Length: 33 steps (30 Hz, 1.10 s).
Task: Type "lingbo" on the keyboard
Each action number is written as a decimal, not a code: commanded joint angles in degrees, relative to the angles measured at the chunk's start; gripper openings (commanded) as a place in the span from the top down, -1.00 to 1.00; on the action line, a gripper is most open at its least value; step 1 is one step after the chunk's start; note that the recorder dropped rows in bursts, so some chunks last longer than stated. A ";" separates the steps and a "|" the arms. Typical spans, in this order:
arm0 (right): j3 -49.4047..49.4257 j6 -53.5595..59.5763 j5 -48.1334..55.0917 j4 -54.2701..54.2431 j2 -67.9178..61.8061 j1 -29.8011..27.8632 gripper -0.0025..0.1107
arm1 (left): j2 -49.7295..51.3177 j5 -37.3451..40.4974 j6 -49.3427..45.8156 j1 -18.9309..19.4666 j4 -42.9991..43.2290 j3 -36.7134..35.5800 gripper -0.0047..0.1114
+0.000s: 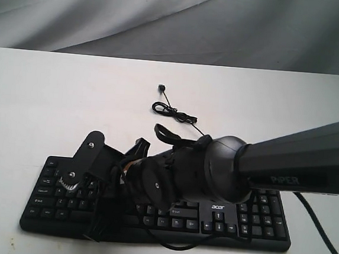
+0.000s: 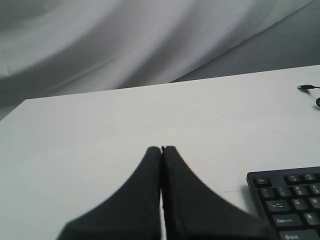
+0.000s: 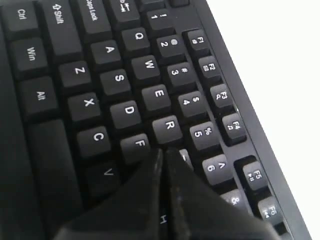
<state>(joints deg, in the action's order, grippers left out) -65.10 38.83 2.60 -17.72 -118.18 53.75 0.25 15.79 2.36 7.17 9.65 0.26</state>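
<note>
Your right hand (image 3: 164,156), clenched, is over the keyboard (image 3: 100,85), which lies near on the counter (image 1: 41,104). Its tip is around G, so this is likely the "g" step. B next: shift nearer. Left hand (image 2: 161,150) is clenched.

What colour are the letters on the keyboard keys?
White, on the black keyboard; the right wrist view shows them best.
</note>
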 commanded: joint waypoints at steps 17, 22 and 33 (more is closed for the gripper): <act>0.35 -0.68 1.53 -0.27 4.74 0.03 0.96 | -0.25 -0.57 0.25 -0.42 -0.10 -0.26 0.92; 2.81 -0.68 1.31 -0.27 6.45 0.03 0.96 | -0.25 -0.57 0.25 -0.42 -0.10 -0.26 0.92; 5.05 -1.38 0.81 -0.49 8.41 0.53 0.96 | -0.25 -0.57 0.25 -0.42 -0.10 -0.26 0.92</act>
<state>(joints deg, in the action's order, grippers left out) -60.40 37.58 4.15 -17.92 -110.41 53.75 0.25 15.79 2.36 7.17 9.65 0.26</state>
